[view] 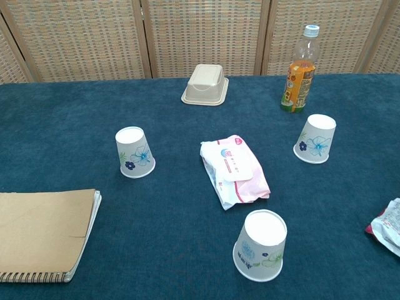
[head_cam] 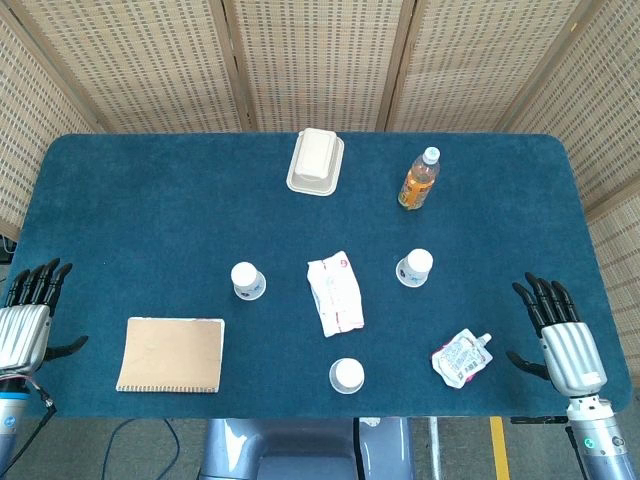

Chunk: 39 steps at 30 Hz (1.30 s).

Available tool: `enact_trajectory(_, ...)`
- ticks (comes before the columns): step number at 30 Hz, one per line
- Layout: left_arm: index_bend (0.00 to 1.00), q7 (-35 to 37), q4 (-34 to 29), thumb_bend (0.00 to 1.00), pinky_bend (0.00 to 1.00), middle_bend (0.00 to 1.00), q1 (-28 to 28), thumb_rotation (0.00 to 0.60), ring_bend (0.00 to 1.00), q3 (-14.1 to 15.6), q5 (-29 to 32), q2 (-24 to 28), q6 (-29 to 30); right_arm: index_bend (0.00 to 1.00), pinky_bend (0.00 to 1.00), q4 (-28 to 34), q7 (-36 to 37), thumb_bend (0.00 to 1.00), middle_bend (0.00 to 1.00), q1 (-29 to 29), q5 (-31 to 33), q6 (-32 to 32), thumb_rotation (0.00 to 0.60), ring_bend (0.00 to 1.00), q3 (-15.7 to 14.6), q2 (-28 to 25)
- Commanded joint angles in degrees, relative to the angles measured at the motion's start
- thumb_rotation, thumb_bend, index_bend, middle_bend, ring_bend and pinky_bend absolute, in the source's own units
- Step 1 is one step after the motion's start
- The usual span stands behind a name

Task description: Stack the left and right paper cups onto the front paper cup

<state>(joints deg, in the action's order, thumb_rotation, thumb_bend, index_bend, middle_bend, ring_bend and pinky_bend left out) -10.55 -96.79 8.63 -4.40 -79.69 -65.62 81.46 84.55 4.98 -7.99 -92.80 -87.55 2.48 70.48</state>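
Left hand (head_cam: 25, 325) empty, fingers apart, at surface (head_cam: 140, 200) left edge. All cups upside down, unstacked: left cup (head_cam: 247, 280) beside notebook (head_cam: 171, 354), front cup (head_cam: 347, 376) near edge below wipes pack (head_cam: 335, 293), right cup (head_cam: 414, 267) below bottle (head_cam: 419, 179). Right hand (head_cam: 560, 335) empty, fingers spread, right edge.

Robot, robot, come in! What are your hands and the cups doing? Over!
Left hand and right hand open, at table edges. Left cup, right cup, front cup upside down, apart, unstacked. Wipes pack lies between them.
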Motion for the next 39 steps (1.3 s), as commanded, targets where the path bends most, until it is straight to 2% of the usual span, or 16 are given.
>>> enact_trajectory(1, 0.00, 0.49, 0.16, 0.13, 0.00, 0.00, -0.12, 0.600, 0.00, -0.22, -0.16, -0.08, 0.44, 0.09, 0.00, 0.11, -0.25, 0.09, 0.00, -0.07, 0.13, 0.23, 0.600, 0.00, 0.00, 0.11)
enact_trajectory(39, 0.00, 0.74, 0.03, 0.13, 0.00, 0.00, 0.28, 0.600, 0.00, 0.01, 0.30, 0.03, -0.64, 0.15, 0.00, 0.83, 0.25, 0.09, 0.00, -0.36, 0.54, 1.66, 0.600, 0.00, -0.31, -0.48)
